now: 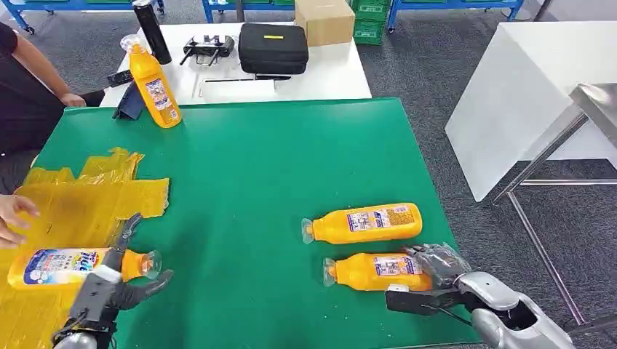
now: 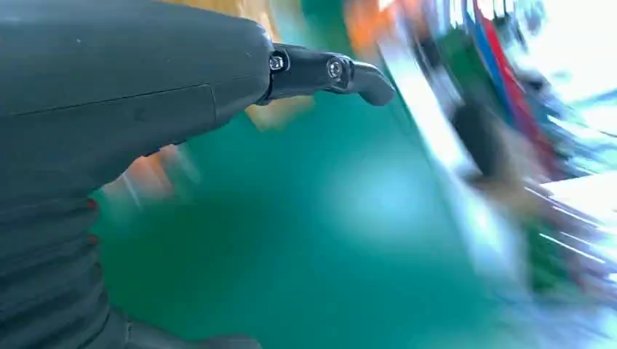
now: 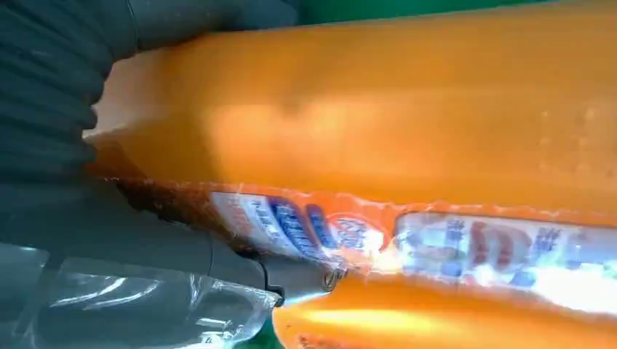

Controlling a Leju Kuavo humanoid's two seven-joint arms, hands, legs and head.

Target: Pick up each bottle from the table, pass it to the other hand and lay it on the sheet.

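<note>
Two orange bottles lie on their sides on the green mat (image 1: 255, 167) at the front right. My right hand (image 1: 436, 270) grips the base end of the nearer bottle (image 1: 367, 271), fingers over it and thumb on the near side. In the right wrist view this bottle (image 3: 407, 123) sits against the palm with the fingers (image 3: 291, 280) at its label. The other bottle (image 1: 364, 222) lies just beyond, untouched. A third bottle (image 1: 62, 266) lies on the yellow sheet (image 1: 80, 207) at the left. My left hand (image 1: 116, 280) is beside its neck, fingers (image 2: 327, 73) spread, holding nothing.
A fourth orange bottle (image 1: 154, 86) stands upright at the mat's far left corner. A person's hand (image 1: 13, 218) rests on the sheet's left edge. Behind the mat, a white table carries a black case (image 1: 273, 47), a cardboard box (image 1: 324, 20) and a dark flask (image 1: 151, 29).
</note>
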